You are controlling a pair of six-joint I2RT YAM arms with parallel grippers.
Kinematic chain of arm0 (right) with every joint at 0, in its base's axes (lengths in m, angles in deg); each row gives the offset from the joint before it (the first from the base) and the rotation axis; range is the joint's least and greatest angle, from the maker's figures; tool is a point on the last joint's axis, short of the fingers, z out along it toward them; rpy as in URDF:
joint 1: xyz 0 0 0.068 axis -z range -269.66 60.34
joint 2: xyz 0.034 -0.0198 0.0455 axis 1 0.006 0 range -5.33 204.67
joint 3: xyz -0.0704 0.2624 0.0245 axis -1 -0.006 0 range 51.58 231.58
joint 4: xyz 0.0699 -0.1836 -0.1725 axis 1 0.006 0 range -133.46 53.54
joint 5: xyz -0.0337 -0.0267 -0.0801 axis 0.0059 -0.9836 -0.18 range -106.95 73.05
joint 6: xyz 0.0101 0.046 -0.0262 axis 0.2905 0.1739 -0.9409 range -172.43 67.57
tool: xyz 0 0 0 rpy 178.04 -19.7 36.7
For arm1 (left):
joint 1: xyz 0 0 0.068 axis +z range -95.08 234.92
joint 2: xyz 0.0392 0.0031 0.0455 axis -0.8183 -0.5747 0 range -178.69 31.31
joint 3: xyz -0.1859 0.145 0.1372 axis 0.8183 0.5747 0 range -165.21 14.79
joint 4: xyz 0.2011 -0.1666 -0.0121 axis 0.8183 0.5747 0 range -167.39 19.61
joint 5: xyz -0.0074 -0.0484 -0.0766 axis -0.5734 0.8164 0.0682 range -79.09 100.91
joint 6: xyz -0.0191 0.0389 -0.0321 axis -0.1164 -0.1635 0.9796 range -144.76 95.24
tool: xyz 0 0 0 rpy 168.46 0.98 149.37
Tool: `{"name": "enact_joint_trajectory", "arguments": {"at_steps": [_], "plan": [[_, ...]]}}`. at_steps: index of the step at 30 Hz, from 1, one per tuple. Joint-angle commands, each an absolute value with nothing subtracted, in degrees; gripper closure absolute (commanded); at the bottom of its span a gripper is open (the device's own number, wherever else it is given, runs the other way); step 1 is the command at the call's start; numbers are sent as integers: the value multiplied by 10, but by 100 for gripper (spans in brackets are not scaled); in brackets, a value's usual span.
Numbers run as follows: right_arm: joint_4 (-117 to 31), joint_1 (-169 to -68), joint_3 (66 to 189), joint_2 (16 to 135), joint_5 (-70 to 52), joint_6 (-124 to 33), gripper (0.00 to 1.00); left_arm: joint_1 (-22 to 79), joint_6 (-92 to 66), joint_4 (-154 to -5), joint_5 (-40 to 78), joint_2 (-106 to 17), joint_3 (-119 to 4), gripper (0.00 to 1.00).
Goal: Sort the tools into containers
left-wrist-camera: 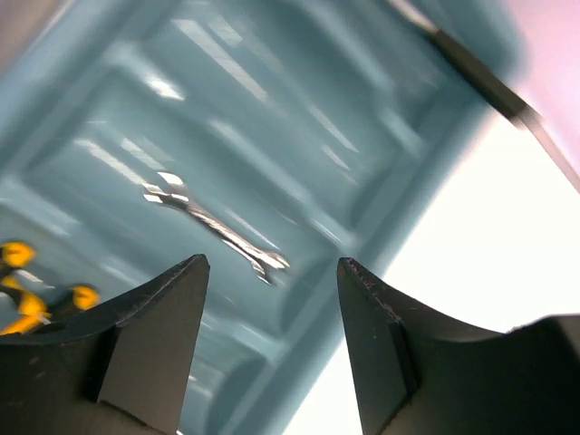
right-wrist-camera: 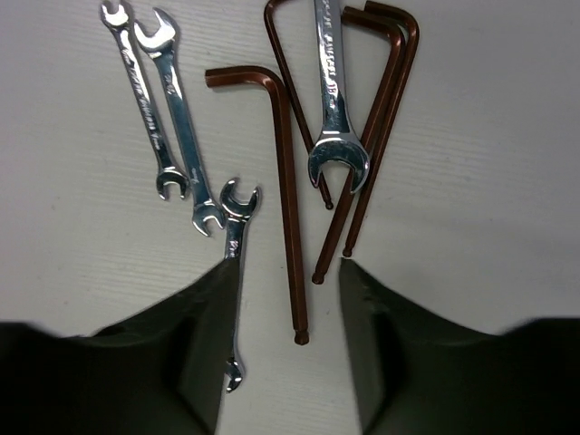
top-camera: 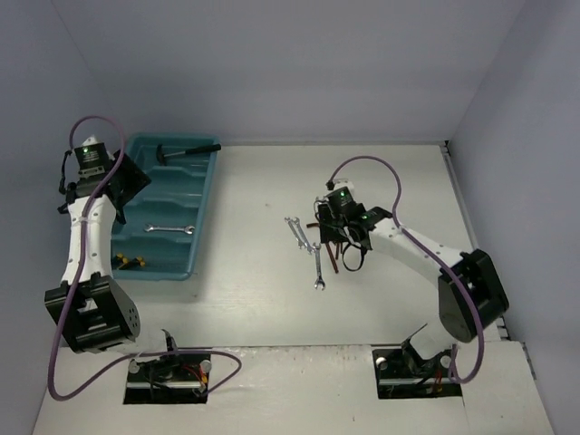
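Note:
The teal tray lies at the left. In its compartments are a black-handled hammer, a silver wrench and yellow-and-black screwdrivers. My left gripper hangs open and empty above the tray, over the wrench. Above the table, my right gripper stands open. The long arm of a reddish-brown hex key lies below its fingers. A small wrench runs under the left fingertip. Two wrenches, a larger wrench and more hex keys lie just beyond.
White walls close in the table at the back and on both sides. The tools on the table lie clustered under the right arm. The tray's right rim borders bare white tabletop.

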State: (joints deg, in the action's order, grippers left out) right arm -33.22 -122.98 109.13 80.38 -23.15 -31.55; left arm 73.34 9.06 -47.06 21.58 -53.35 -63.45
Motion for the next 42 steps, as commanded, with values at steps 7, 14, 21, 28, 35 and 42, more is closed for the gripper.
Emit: {"name": "enact_joint_trajectory", "arguments": {"at_steps": [7, 14, 21, 28, 35, 42], "plan": [[-341, -1189, 1252, 962, -240, -393, 66, 517, 45, -410, 178, -424, -641, 44], [-342, -1149, 1304, 1045, -215, -413, 66, 454, 54, -406, 206, -385, -621, 44], [-342, -1146, 1327, 1085, -183, -431, 72, 430, 58, -406, 205, -377, -614, 44], [-342, -1146, 1335, 1092, -174, -436, 74, 423, 58, -406, 204, -384, -618, 44], [-342, -1146, 1331, 1117, -174, -434, 75, 416, 57, -407, 204, -395, -622, 44], [-341, -1146, 1341, 1147, -176, -434, 84, 405, 56, -407, 204, -403, -628, 44]]}}
